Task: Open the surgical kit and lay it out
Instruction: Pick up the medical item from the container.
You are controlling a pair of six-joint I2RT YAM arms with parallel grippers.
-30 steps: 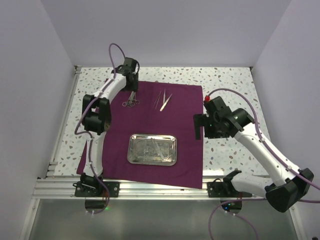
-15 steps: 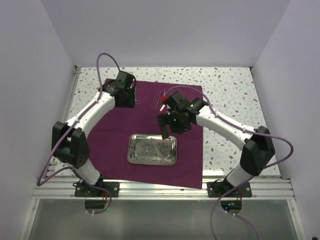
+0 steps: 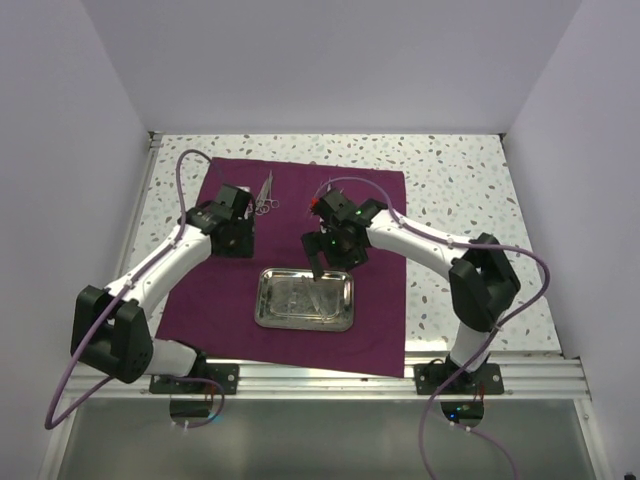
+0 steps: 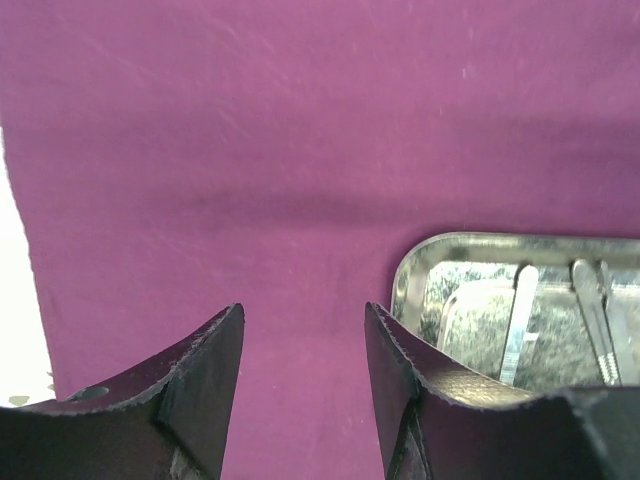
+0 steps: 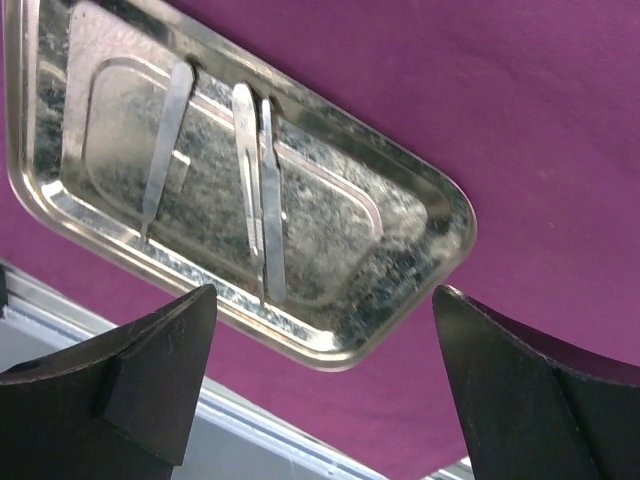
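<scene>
While left gripper [image 4: 302, 340] and right gripper [image 5: 322, 300] both gape empty, the latter right above the steel tray [image 5: 420, 215], lifting out its instruments [image 5: 255, 200] likely follows.

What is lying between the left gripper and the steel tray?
Only bare purple cloth lies between the left gripper and the steel tray. The left wrist view shows this stretch best.
</scene>
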